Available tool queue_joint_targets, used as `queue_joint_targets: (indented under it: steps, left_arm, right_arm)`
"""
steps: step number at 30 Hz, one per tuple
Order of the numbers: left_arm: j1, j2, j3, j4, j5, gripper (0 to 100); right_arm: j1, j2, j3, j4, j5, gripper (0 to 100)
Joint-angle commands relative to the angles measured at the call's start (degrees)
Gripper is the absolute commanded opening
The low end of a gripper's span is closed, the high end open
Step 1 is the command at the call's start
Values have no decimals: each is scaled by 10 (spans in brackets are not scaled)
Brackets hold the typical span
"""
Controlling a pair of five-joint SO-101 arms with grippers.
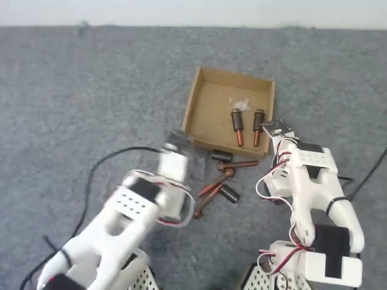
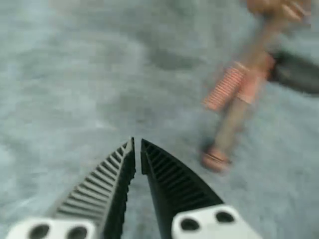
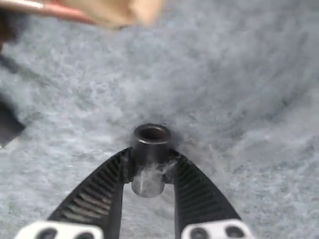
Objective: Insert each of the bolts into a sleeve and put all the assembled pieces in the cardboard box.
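Black ribbed jaws on the left end effector (image 2: pixel 137 145) are sitting all but together, gripping nothing, as it is hovering over the middle of the table. Loose copper bolts (image 2: pixel 238 102) are lying crossed just ahead of it, with two spare sleeves (image 1: pixel 221 156) resting beside them. Further on, the right end effector (image 3: pixel 150 155) is pinching a dark sleeve (image 3: pixel 151 139), holding it flat on the table with its bore facing sideways, just off the near right corner of the cardboard box (image 1: pixel 213 99). Two assembled pieces (image 1: pixel 237 125) are already lying inside that box.

Now the risk, as I'm reading it: that sleeve is being held by a narrow grip on a round wall, so a bolt arriving off-axis could be tipping or twisting it out. Those crossed bolts could also be dragging each other during a pick.

The grey, carpet-like table (image 1: pixel 72 90) is running back to a pale wall (image 1: pixel 181 12).
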Motion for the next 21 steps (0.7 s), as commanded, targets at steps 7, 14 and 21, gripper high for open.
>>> queue_joint_targets:
  steps: [7,14,21]
  left_arm:
    - [120,11,-89,4,4,20]
    - [116,71,-63,-47,31,21]
    - [114,177,-87,-60,33,185]
  right_arm:
    - [14,-18,-15,-15,4,7]
    - [7,-18,-15,-15,6,7]
    - [3,-18,-15,-13,6,7]
